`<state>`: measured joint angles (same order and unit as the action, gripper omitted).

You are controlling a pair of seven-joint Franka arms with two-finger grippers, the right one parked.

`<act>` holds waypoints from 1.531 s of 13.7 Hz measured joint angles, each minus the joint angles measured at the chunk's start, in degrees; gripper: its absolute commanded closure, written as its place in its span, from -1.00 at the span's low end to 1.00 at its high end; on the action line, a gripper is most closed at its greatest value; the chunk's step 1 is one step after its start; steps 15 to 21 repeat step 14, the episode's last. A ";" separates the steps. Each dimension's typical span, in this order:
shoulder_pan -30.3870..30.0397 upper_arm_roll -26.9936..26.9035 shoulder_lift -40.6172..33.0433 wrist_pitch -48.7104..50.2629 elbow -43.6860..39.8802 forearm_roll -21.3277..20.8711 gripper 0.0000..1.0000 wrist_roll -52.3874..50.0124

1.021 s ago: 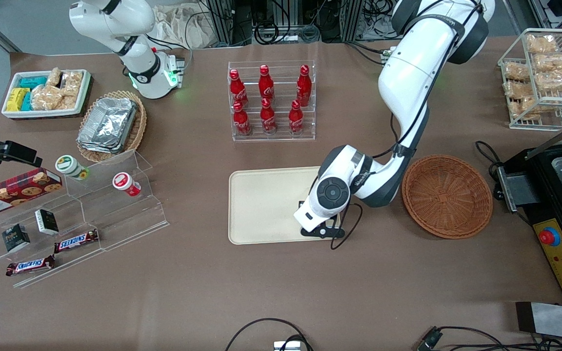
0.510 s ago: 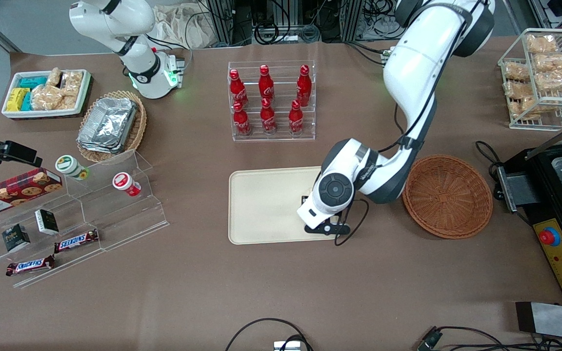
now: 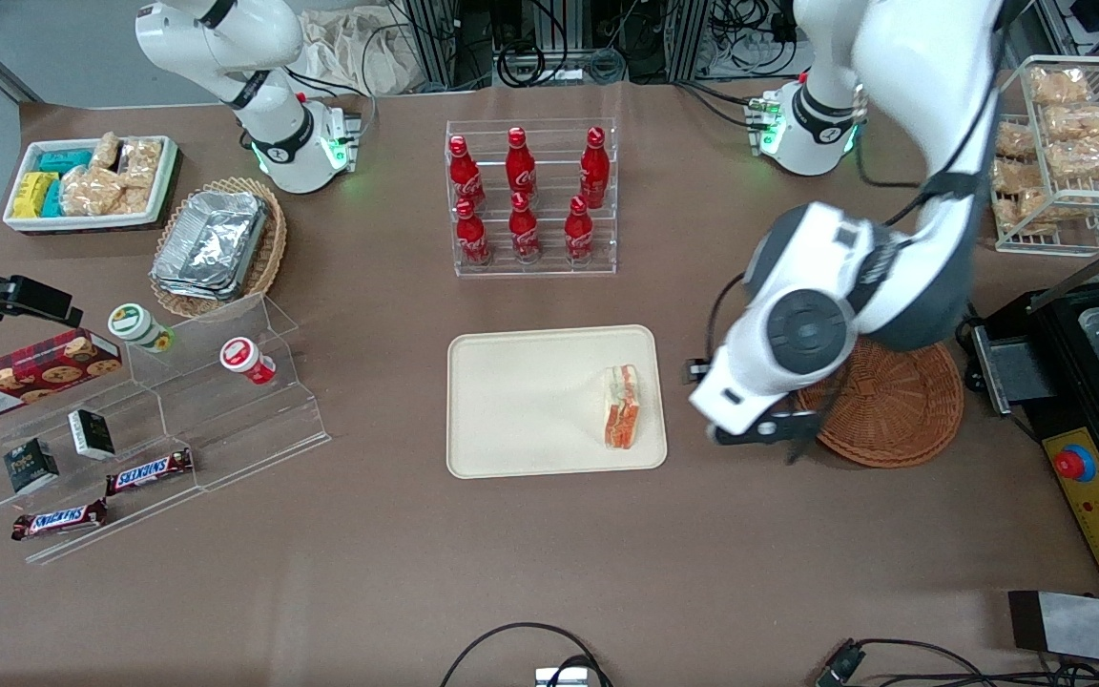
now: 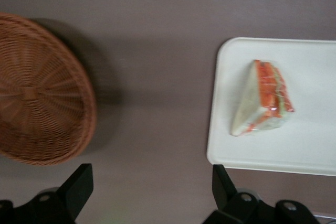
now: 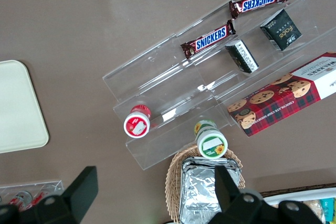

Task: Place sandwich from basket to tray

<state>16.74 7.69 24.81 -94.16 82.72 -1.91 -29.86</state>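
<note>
Now | sandwich (image 3: 622, 406) freed on tray (image 3: 511, 401) | end effector (image 4: 152, 192) open, lifted toward basket (image 3: 893, 410)

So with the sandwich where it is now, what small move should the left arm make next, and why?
Probably just retreat upward toward its rest pose. The sandwich already lies on the tray, near the edge closest to the basket, which looks empty. The end effector is open, holds nothing, and hangs over bare table between tray and basket.

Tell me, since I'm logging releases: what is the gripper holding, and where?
Nothing. The gripper is open, raised between the basket and the tray, where the sandwich lies.
</note>
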 measured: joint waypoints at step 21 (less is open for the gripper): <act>-22.23 -0.36 -16.36 0.27 8.48 -2.05 -1.00 26.13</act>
